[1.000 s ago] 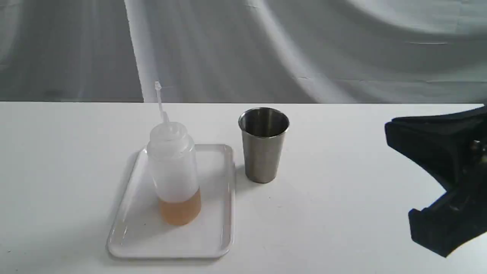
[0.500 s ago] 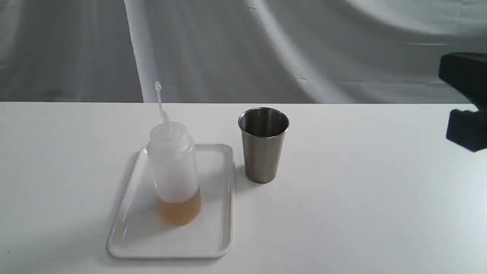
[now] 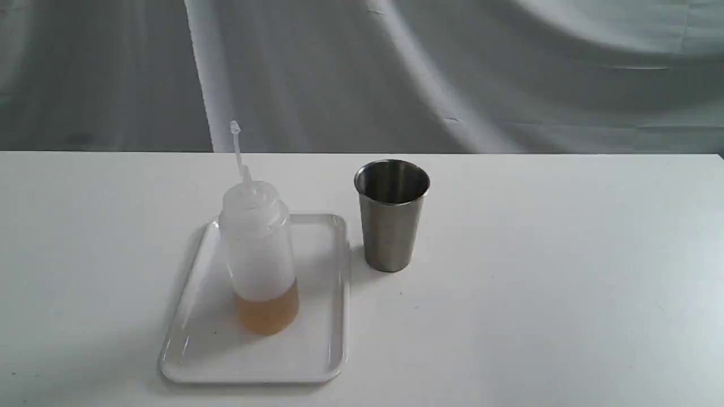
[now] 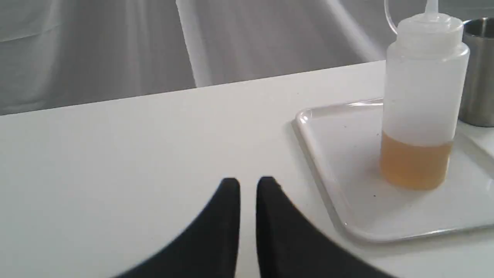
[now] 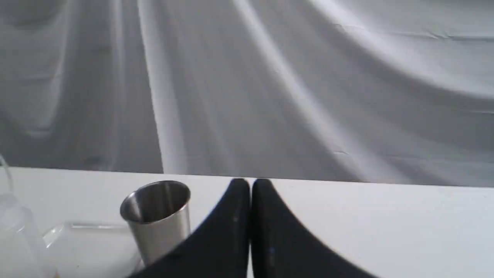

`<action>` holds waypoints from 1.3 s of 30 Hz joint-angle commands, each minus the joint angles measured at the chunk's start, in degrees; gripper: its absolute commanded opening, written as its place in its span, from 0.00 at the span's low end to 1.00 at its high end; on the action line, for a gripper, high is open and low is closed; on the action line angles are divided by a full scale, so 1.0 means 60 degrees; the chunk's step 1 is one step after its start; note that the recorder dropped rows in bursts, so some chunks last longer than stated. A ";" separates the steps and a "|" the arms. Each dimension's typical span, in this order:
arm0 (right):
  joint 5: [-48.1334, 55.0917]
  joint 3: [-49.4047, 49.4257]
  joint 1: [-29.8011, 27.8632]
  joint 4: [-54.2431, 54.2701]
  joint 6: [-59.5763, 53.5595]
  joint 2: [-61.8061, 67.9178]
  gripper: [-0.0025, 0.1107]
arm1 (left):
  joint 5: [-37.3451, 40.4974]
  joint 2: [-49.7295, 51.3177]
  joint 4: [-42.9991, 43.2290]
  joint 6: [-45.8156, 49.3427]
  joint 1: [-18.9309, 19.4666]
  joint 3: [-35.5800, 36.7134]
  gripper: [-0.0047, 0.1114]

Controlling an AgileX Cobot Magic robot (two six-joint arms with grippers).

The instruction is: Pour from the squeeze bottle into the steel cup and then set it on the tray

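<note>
The squeeze bottle (image 3: 257,249) stands on the tray (image 3: 317,353), lower left; the task seems done, though the steel cup (image 3: 390,226) hides its contents. The left end effector (image 4: 248,184) and right end effector (image 5: 250,184) are clenched, empty.

no legible text, label, brand, no. or sign in any view; squeeze bottle (image 3: 257,249), steel cup (image 3: 391,226) & tray (image 3: 254,370) show plain, unmarked surfaces.
</note>
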 commanded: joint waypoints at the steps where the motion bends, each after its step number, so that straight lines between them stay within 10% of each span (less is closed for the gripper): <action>1: -0.0118 0.0668 -0.0473 0.0578 0.0041 -0.0456 0.02 | -0.0062 -0.0047 0.0005 -0.0016 -0.0029 0.0042 0.11; 24: -0.0602 0.3680 -0.1581 0.1949 -0.1126 -0.3591 0.02 | -0.0062 -0.0047 0.0005 -0.0016 -0.0029 0.0042 0.11; 39: 0.1997 0.3680 -0.2094 0.2543 -0.3462 -0.4080 0.02 | -0.0062 -0.0047 0.0005 -0.0016 -0.0029 0.0042 0.11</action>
